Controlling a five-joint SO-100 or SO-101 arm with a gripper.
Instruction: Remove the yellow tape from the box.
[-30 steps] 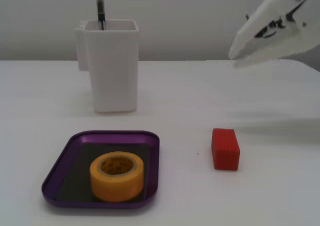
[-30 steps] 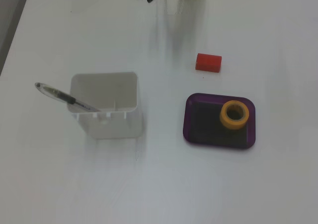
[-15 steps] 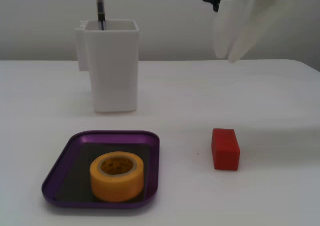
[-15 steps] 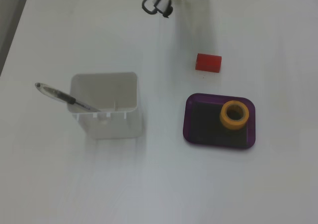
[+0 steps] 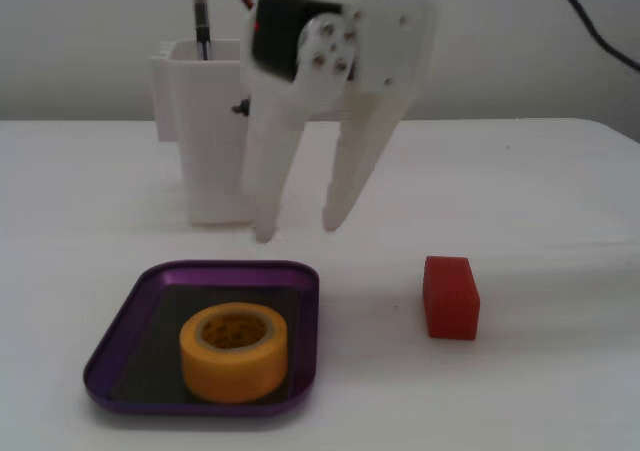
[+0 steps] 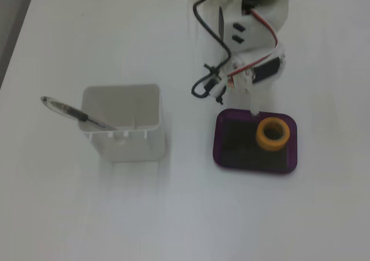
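The yellow tape (image 5: pixel 234 352) lies flat, hole up, in the purple box (image 5: pixel 112 355), towards its front right in a fixed view. From above, the tape (image 6: pixel 273 133) sits in the box's (image 6: pixel 219 150) right corner nearest the arm. My white gripper (image 5: pixel 296 229) hangs fingers down, open and empty, above the box's right rim. From above, the gripper (image 6: pixel 247 94) is at the box's edge, fingertips hard to make out.
A small red block (image 5: pixel 450 297) lies on the table right of the box; it does not show from above. A tall white container (image 5: pixel 205 131) holding a pen (image 6: pixel 75 113) stands behind the box, left of the gripper.
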